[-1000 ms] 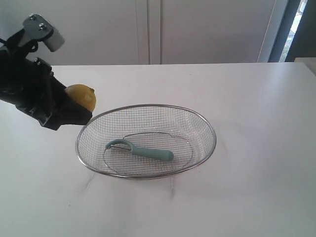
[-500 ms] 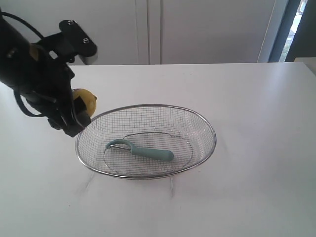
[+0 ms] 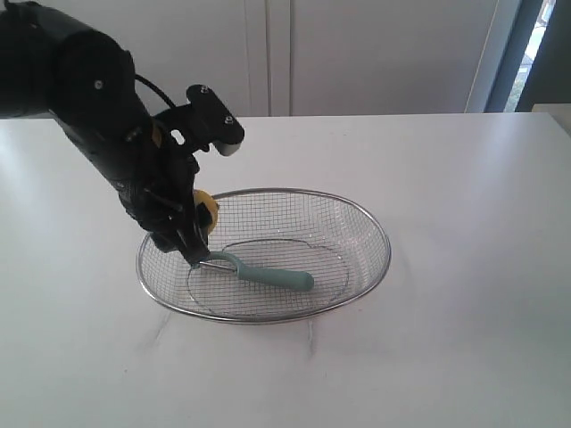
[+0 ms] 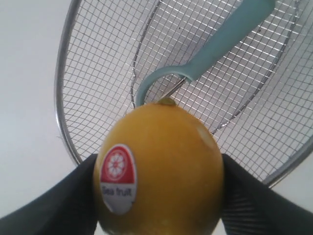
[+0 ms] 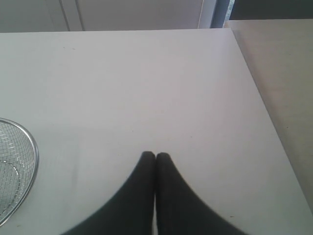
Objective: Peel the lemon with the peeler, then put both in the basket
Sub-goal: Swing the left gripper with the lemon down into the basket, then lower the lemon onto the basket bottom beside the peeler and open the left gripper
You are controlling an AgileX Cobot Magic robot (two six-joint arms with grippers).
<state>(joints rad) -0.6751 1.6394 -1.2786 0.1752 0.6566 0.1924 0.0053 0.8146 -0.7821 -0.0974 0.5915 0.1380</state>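
My left gripper (image 3: 192,236) is shut on the yellow lemon (image 3: 206,210), holding it over the left part of the wire mesh basket (image 3: 375,223). Up close the lemon (image 4: 159,169) fills the space between both black fingers (image 4: 58,205) and carries a red and white sticker. The teal peeler (image 3: 259,272) lies inside the basket, its curved head just below the lemon; its head and handle (image 4: 210,54) show beyond the fruit. My right gripper (image 5: 155,155) is shut and empty above the bare white table, out of the exterior view.
The basket rim (image 5: 30,142) shows at the edge of the right wrist view. A second tabletop (image 5: 279,73) adjoins the white table on the far right. White cabinet doors stand behind the table.
My left arm has swung right and down, carrying the lemon from outside the basket's left rim to over the peeler's head inside it. The peeler and basket have not moved.
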